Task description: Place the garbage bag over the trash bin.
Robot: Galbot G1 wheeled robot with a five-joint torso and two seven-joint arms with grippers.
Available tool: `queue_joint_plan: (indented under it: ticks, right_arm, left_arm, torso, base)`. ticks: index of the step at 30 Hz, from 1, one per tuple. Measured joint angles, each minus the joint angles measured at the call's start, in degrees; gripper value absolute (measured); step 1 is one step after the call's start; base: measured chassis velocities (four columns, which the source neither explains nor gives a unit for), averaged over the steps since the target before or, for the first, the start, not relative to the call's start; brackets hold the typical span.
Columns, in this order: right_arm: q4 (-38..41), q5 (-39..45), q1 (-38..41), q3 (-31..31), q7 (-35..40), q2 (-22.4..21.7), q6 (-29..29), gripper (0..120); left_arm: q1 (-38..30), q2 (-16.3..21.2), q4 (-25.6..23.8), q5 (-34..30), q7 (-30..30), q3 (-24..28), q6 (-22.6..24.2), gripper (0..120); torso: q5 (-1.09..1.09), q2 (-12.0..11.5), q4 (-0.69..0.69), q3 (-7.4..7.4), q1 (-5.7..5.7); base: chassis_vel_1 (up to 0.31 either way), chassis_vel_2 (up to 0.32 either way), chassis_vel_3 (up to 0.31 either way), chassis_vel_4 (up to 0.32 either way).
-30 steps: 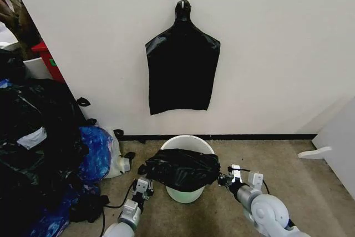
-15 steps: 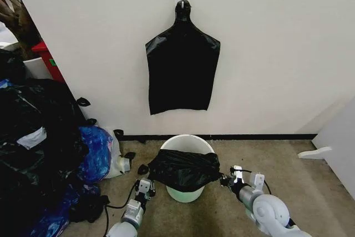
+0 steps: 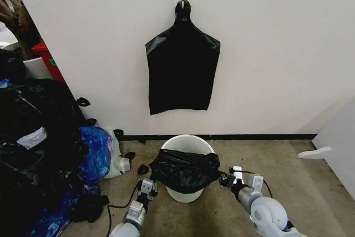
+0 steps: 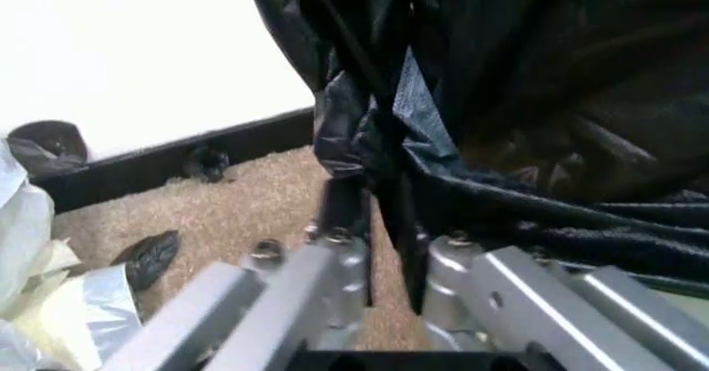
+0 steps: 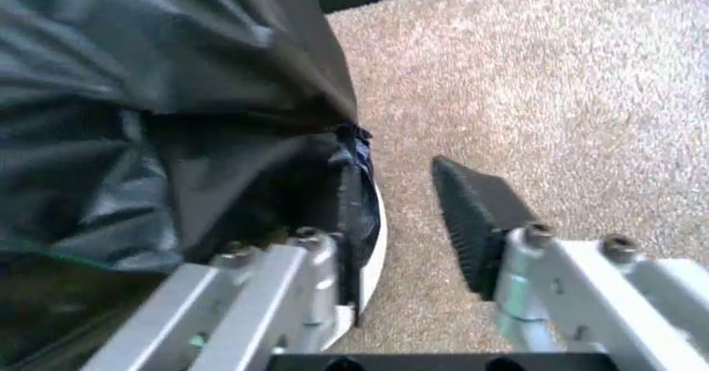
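Down low, the left end effector (image 3: 148,186) sits by the left side of the trash bin (image 3: 180,193). In the left wrist view its two fingers are slightly apart and opening at a fold of the garbage bag (image 4: 390,163), so it is letting go of the black plastic. The right end effector (image 3: 226,180) is at the right side of the bin. In the right wrist view its fingers stand wide apart, one finger (image 5: 474,222) out over the carpet (image 5: 554,89) and the other tucked against the bag; they are not squeezing the plastic.

The garbage bag (image 3: 186,170) is draped over the front and top of the bin, bunched and crinkly. The white back rim is bare and the bottom of the bin peeks out below.

So the job looks partway done: the bag is on but not pulled all around. I think the next move needs the bag's edge stretched over the back rim and tugged down evenly.

Behind, another flat black bag hangs on the wall, and a heap of stuffed bags (image 3: 33,137) lies well to the left.
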Motion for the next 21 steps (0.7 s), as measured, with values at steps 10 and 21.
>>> queue_joint_plan:
  ticks: [10,21]
  right_arm:
    - [4.52,-0.08,-3.34,1.07,0.88,-1.03,-0.04,67]
    - [7.64,-1.67,-5.87,1.35,0.99,-1.16,1.0,99]
  left_arm:
    - [3.1,1.98,-3.53,0.81,0.11,-1.96,0.19,48]
    - [6.75,3.02,-8.34,1.83,0.35,-4.13,-0.59,88]
  torso:
    - [0.0,0.0,0.0,0.0,0.0]
    - [0.0,0.0,0.0,0.0,0.0]
  base:
    - [0.0,0.0,0.0,0.0]
    - [0.0,0.0,0.0,0.0]
